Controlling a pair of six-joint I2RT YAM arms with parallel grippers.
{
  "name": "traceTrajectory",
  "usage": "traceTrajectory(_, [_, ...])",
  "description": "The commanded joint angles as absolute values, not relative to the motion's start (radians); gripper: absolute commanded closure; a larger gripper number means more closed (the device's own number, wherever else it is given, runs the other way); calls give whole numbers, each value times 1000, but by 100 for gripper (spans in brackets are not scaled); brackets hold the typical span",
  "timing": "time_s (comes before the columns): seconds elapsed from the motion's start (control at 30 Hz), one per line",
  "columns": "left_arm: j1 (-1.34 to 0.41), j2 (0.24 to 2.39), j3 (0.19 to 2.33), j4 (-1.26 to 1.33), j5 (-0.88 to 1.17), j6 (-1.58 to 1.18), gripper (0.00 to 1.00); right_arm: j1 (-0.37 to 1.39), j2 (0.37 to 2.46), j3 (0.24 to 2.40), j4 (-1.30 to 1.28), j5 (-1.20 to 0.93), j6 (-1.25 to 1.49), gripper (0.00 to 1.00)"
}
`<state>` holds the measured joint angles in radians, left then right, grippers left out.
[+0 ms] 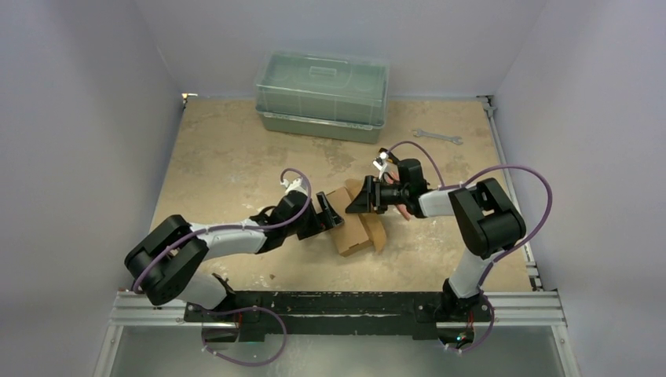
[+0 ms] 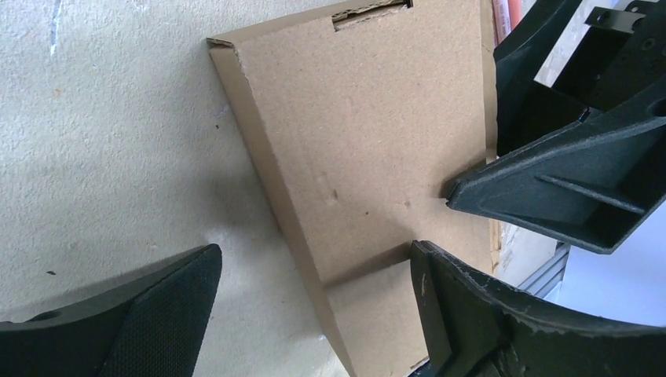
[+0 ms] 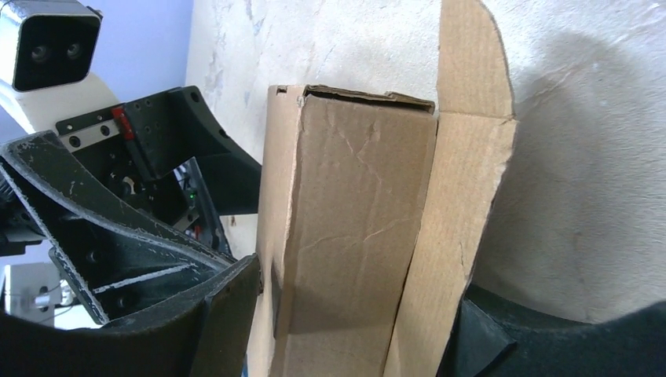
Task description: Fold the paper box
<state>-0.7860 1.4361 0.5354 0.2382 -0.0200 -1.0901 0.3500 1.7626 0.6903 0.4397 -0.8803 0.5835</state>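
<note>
Paper box (image 1: 355, 229) lies mid-desk (image 1: 228, 157) between the two arms, partly formed, with one scalloped flap (image 3: 463, 157) loose along its side. Left gripper (image 1: 330, 213): jaws wide, straddling the box, not gripping. Right gripper (image 1: 361, 196): jaws flank box and flap; cannot tell whether they pinch. Step in hand, as judged: tuck the flap. Steady the body with the left; press along the crease, not the thin panel. Plastic bin (image 1: 322, 94) at far edge: lid on, contents not discernible.
</note>
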Motion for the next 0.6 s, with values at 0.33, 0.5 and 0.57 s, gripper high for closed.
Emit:
traceTrajectory(0.33, [-789,1497,608,158,-30,-1078,12,306,1638,789,197,-648,300,19])
traceTrajectory(0.5, [-788,1502,619,137,-31,-1065,12,305,1528,803,150,-600,170,25])
traceTrajectory(0.57, [-788,1501,625,127,-36,-1055,12,305,1482,807,127,-607,103,33])
